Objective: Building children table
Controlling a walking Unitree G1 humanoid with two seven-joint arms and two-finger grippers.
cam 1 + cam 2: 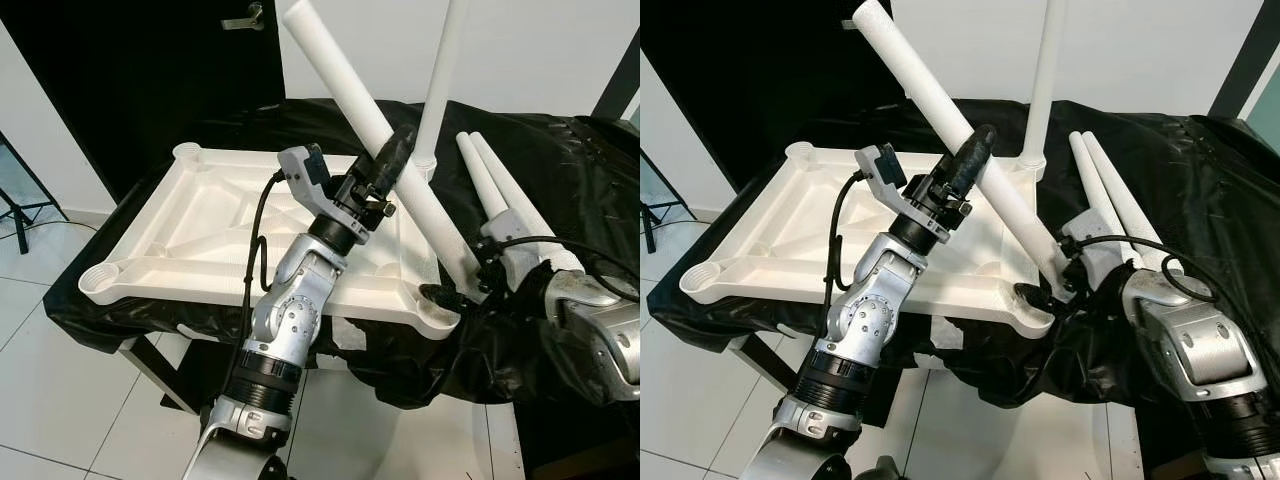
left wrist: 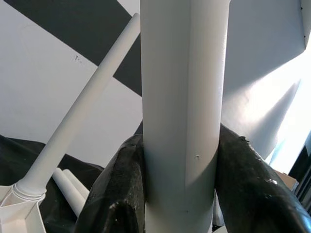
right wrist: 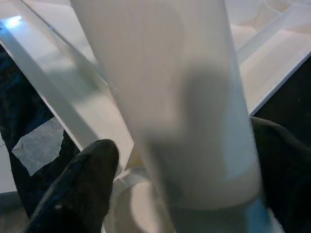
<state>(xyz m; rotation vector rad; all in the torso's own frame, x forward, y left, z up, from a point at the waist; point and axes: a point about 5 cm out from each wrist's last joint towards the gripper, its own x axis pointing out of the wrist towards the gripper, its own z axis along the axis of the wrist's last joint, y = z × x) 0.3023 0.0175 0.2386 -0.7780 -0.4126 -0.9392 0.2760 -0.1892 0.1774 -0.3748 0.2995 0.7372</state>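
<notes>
The tabletop (image 1: 250, 235) lies upside down on the desk (image 1: 560, 170), so its corner sockets face up. Both jaws are around one tilted leg (image 1: 375, 130): the left gripper (image 1: 385, 165) closed at its middle, the right gripper (image 1: 1055, 290) open around its foot by the near socket (image 1: 1030, 305).

Head cams up high, wrist cams jammed right in close.

Both eye views look forward and down over the upside-down white tabletop (image 1: 250, 225) on its black-draped stand, showing the same scene slightly offset sideways. The left wrist view peers up along the tilted leg (image 2: 184, 97) toward the wall; the right wrist view looks down the same leg at the tabletop's corner socket (image 3: 141, 204), super close and blurry.
</notes>
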